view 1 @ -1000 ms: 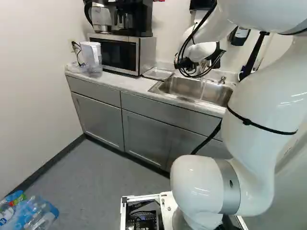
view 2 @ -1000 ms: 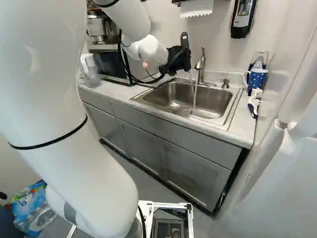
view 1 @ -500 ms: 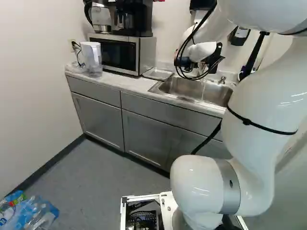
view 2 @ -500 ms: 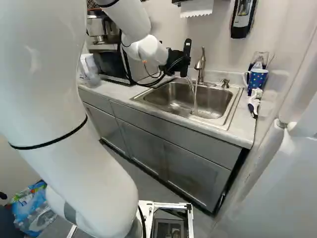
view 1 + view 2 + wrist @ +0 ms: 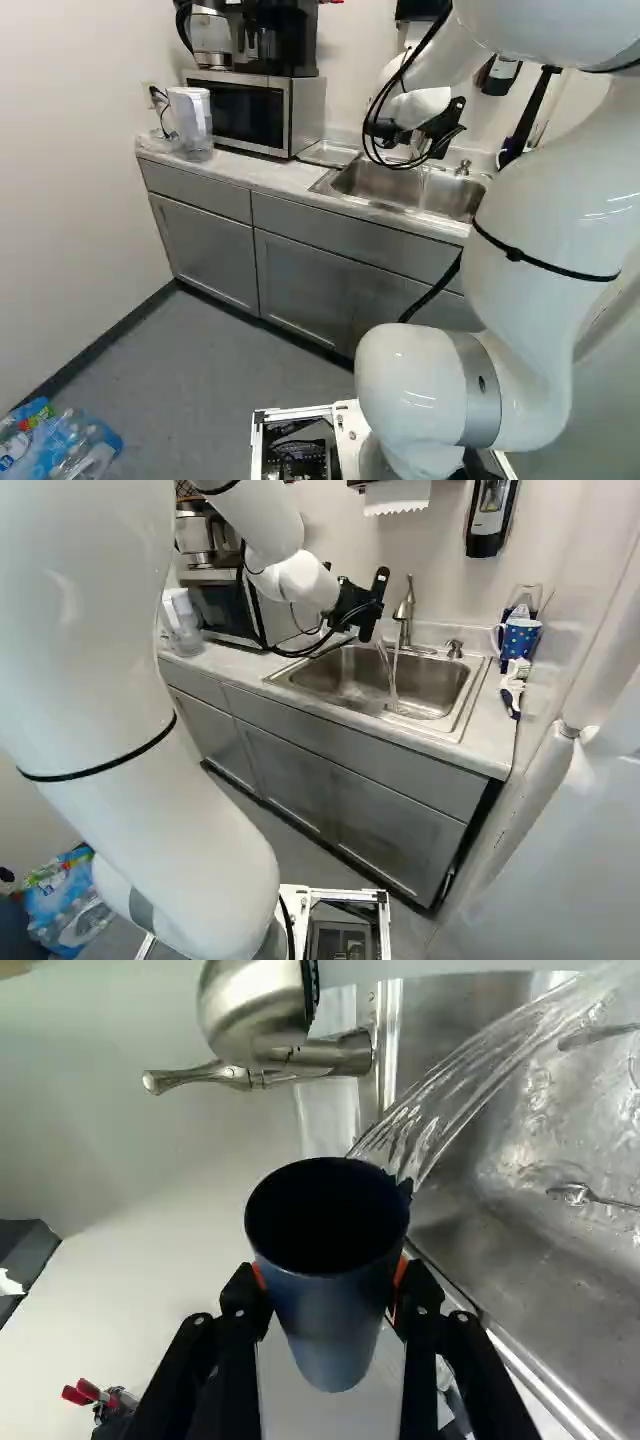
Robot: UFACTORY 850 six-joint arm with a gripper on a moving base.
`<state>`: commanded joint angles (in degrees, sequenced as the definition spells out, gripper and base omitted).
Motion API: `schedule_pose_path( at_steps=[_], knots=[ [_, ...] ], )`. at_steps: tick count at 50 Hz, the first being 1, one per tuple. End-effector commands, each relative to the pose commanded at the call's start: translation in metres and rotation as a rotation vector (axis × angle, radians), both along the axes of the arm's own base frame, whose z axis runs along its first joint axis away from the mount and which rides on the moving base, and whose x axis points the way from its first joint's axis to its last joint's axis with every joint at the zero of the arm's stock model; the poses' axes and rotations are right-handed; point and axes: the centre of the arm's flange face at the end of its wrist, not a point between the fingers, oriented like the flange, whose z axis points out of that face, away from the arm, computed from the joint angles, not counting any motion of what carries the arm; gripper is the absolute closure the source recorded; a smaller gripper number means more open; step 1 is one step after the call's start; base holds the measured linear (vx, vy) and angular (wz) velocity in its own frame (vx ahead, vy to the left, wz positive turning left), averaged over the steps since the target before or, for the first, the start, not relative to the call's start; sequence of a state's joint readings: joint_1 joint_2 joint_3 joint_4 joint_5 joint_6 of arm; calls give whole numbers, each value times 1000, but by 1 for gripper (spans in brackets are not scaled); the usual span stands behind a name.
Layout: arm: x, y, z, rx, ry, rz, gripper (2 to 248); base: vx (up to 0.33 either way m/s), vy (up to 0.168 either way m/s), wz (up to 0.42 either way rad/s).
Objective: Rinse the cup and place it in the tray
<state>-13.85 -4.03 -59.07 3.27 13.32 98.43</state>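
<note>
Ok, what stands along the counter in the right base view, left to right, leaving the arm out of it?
Clear pitcher with a white lid → silver microwave with a dark door → curved silver metal faucet → small silver metal fixture → blue mug with white dots.

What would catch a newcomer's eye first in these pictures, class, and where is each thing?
First, the big white arm, filling the left of the right base view. Then, in the wrist view, the dark blue cup gripped between the gripper's fingers, with water streaming from its rim into the sink.
</note>
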Motion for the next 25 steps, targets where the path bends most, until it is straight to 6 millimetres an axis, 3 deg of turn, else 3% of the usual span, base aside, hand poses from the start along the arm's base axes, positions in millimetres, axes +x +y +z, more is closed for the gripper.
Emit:
schedule_pose_path(
  at_steps=[25],
  knots=[
    [0, 0, 0, 0, 0, 0, 124, 0, 0, 0]
  ],
)
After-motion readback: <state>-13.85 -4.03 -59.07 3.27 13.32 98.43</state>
